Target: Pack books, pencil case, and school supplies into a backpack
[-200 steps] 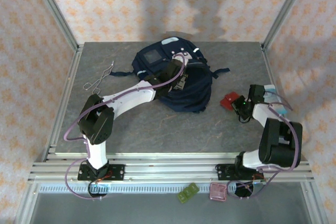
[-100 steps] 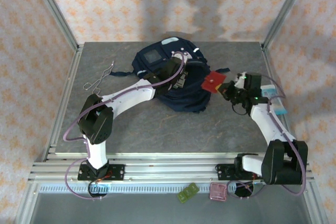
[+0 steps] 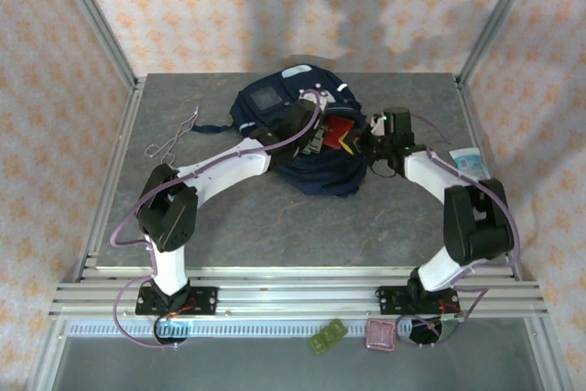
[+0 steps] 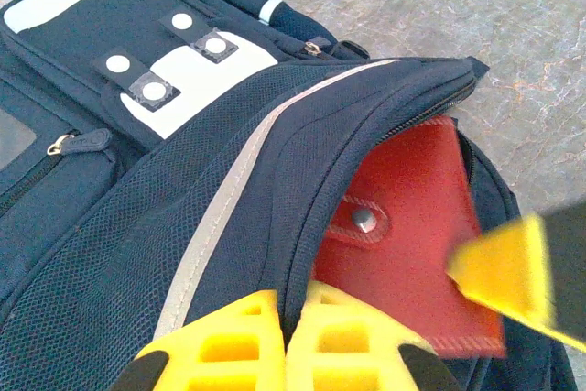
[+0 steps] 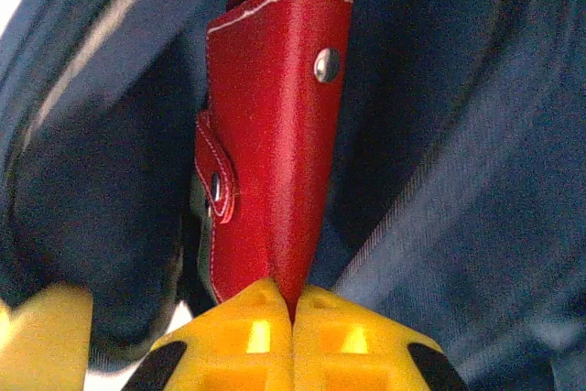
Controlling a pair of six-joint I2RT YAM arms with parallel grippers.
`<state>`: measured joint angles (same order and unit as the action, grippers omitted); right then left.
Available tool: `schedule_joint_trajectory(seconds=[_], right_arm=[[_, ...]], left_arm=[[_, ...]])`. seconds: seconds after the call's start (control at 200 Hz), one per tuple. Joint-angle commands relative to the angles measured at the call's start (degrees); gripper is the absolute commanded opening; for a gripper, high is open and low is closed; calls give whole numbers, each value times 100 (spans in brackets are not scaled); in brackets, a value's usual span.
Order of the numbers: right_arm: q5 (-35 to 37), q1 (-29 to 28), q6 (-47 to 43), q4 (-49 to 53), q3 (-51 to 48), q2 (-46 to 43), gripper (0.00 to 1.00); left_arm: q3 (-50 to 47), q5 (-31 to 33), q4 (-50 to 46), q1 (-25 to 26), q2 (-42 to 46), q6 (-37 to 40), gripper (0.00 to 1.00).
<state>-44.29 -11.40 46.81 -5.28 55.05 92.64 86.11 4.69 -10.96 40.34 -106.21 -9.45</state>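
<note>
A large navy-blue fabric backpack (image 3: 316, 174) with pale stripe trim is laid flat at the far middle of the table (image 3: 229, 217), main compartment unzipped. A red stitched leather pencil case (image 3: 341, 129) with metal snaps is seen partway inside that opening.

Robot lab test cell, not home or shop. Grey stone-look desk (image 3: 229, 217) boxed in by bare aluminium frame posts (image 3: 99, 17). Walls (image 3: 302, 16): flat panels with repeating orange floral print, backdrop-like. Left arm (image 3: 224, 164) and right arm (image 3: 430, 171) bolted to slotted metal rails (image 3: 293, 298) at near edge. Loose purple cables (image 3: 119, 229) trail from bases.
</note>
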Motion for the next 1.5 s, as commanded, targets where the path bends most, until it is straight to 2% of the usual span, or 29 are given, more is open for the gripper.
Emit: schedule_joint_trajectory(seconds=[0.0,0.145,0.28,0.511,0.641,0.761,0.851,0.911,0.991,1.091,1.206,1.336,1.497], right_arm=[[430,-141,740,-900,437,355,0],[725,-446,901,-1220,998,916,0],[712,-548,750,-931,947,1018,24],[1361,-467,-165,89,-180,-454,26],[1930,-322,-473,726,-697,-1498,25],[2339,-291,-659,1055,-962,-2093,27],[2223,-321,-695,977,-1112,-2247,27],[2215,-392,-757,976,-1144,-2292,28],[2399,-581,-893,928,-1194,-2403,28],[2258,-770,-985,587,-1365,-2475,28],[2143,-1040,-1057,384,-1405,-2471,29],[2139,-1221,-1042,325,-1376,-2423,29],[2067,-1364,-1132,297,-1323,-2378,29]], left_arm=[[104,-266,303,29,312,-248,0],[74,-429,371,62,303,-391,0],[73,-516,411,96,259,-495,0],[131,-770,414,222,142,-572,0],[328,-968,376,362,-54,-644,0],[573,-1100,235,514,-272,-659,0],[684,-1037,41,570,-277,-712,24],[543,-922,60,559,-124,-771,36],[100,-768,232,485,311,-870,45],[-562,-738,375,169,833,-1269,50],[-1164,-821,315,-367,1041,-1742,54],[-1325,-1362,312,-816,764,-2096,57],[-1051,-1516,381,-884,252,-2063,57]])
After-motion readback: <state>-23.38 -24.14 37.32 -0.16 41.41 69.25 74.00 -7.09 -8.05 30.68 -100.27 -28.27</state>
